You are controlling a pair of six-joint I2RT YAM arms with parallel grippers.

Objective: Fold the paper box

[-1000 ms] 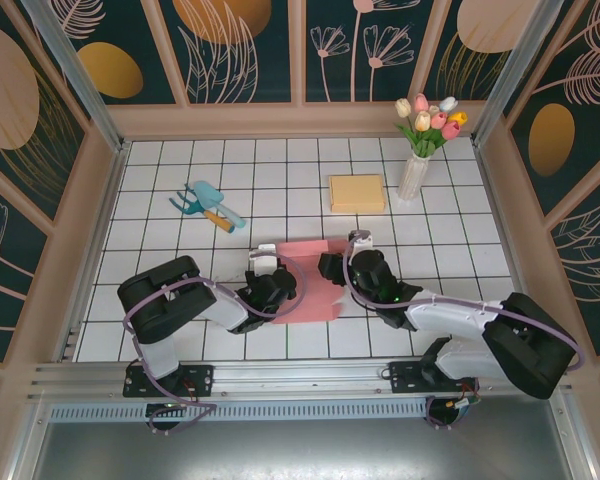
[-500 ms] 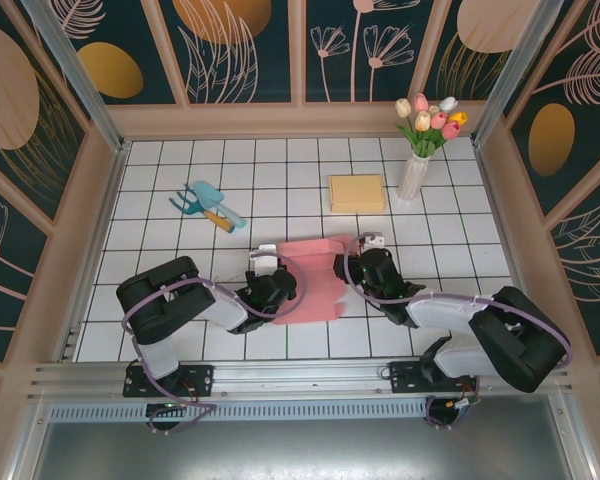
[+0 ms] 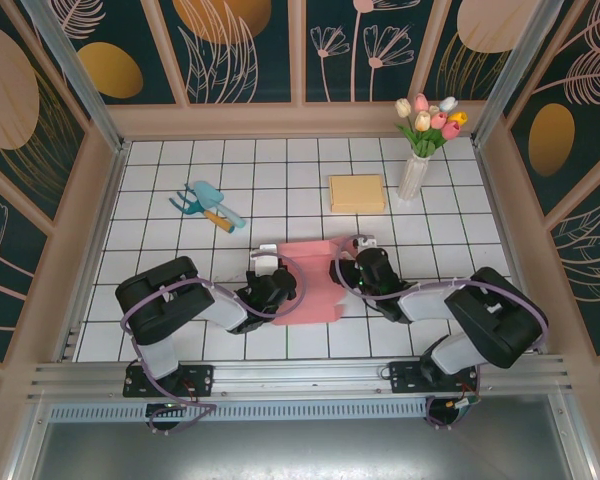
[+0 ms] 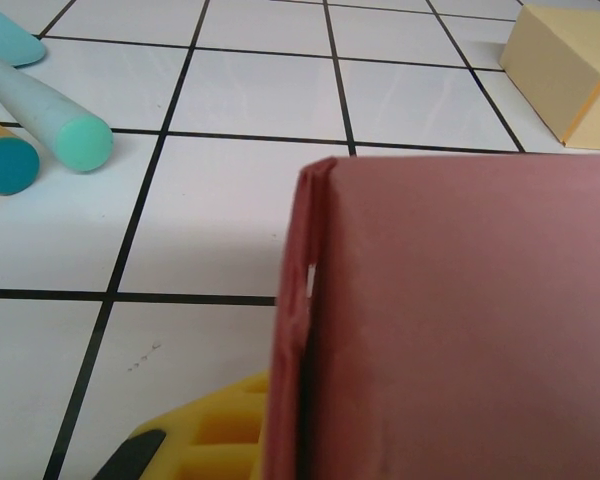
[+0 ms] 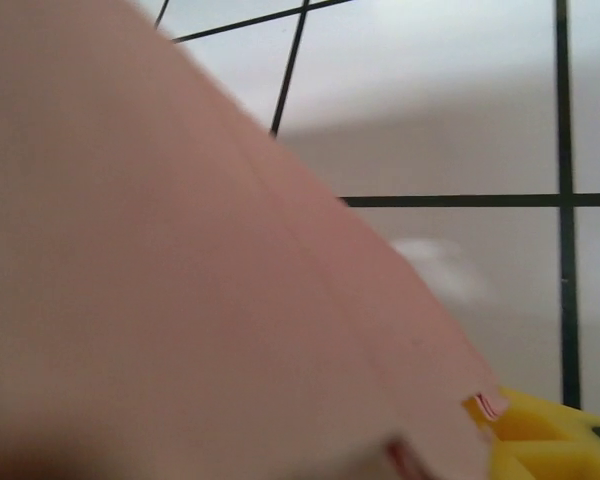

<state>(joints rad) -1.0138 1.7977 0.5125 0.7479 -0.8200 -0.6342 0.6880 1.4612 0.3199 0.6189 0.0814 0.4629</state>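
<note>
- The left gripper (image 3: 283,290) was closed tight on the left wall of the paper box (image 3: 315,290). In the left wrist view one yellow finger (image 4: 215,440) sat right against the upright folded edge of that wall.
- The right gripper (image 3: 342,270) was at the box's right edge. In the right wrist view a blurred pink panel covered most of the picture and only a yellow fingertip (image 5: 550,440) showed at the lower right, so I could not tell how wide its jaws stood or whether they held anything.
- The paper box lay between the two grippers, near the middle of the table (image 3: 160,300) and closer to its near edge. It seemed to run longer from near to far than from side to side, and was wider at the far end.
- Whether anything was inside the box could not be made out.
- The vase (image 3: 414,178) stood upright in the far right corner, holding tulips (image 3: 430,120) in pink, white and yellow.
- A yellow block (image 3: 357,193) lay beyond the box, just left of the vase and well apart from the box.
- Teal garden tools (image 3: 208,206) lay to the far left, also well apart.
- Bare white tiles lay on the left side, on the right side and along the far row.
- Panelled walls (image 3: 70,200) enclosed the table on three sides.
</note>
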